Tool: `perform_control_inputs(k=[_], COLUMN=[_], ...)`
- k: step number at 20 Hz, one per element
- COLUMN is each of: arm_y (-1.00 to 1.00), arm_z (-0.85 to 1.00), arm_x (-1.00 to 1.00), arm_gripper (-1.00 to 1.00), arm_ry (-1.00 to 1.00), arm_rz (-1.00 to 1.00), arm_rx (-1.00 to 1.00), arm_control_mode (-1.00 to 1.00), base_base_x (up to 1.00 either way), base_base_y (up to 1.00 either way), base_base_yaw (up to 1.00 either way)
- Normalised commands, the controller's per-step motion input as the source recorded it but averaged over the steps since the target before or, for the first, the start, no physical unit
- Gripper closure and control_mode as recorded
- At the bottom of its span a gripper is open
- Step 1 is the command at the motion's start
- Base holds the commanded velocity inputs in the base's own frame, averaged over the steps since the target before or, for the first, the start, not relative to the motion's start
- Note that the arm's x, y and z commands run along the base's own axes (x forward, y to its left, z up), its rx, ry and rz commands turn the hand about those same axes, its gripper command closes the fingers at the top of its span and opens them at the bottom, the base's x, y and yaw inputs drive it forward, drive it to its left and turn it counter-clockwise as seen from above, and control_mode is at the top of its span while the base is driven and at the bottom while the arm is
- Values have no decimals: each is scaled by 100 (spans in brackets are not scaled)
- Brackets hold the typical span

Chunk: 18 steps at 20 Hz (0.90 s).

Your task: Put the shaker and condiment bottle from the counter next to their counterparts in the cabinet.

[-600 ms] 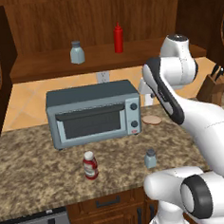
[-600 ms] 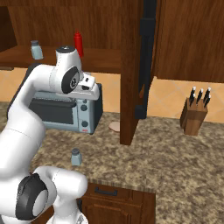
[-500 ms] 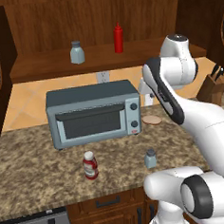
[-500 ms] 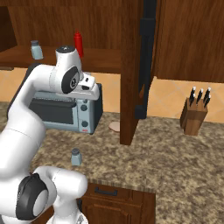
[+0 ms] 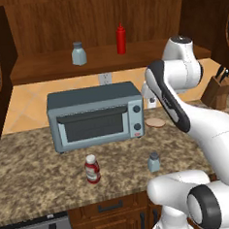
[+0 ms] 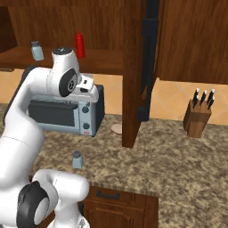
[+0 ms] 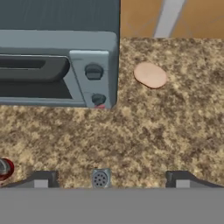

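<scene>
View of the kitchen worktop before any grasp. The shaker [image 5: 154,162] stands upright near the front edge of the granite tabletop [image 5: 38,176], with the condiment bottle [image 5: 92,169] to its left, well apart from it; both sit in front of the grey toaster oven [image 5: 94,116], free of clutter and within the arm's reach. Neither has been lifted.

The end effector [image 7: 111,178] hangs above the tabletop looking straight down, its fingertips [image 7: 41,179] spread wide with nothing between them. In the hand view the shaker's perforated cap [image 7: 100,178] lies between the two tips, which suggests the hand is lined up over the shaker for a descent from above; the condiment bottle's red shoulder [image 7: 4,169] shows at the left edge. The wide spread probably leaves room to pass down around the cap.

On the shelf of the wall cabinet [image 5: 107,58], far and above the oven, the matching shaker [image 5: 78,53] stands left and the red squeeze bottle [image 5: 121,39] right, with bare shelf beside each, where the tabletop pair is to go.

A small round tan disc [image 5: 155,122] lies right of the oven, and a knife block [image 6: 197,116] stands at the far right, both clear of the work.
</scene>
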Motion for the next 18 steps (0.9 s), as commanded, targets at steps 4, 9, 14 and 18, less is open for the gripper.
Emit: perform_control_inputs(k=[4, 9, 14, 18], arm_y=[39, 9, 8, -19], arm_z=[-40, -65, -51, -14], arm_x=[-33, -5, -12, -11], arm_gripper=[-100, -100, -100, -100], arm_ry=[-4, 11, -2, -11], arm_rz=[20, 21, 33, 21], arm_rx=[-2, 19, 6, 6], arm_control_mode=[-100, -100, -100, -100], base_base_x=[0, 0, 0, 0], base_base_y=[0, 0, 0, 0], base_base_yaw=[0, 0, 0, 0])
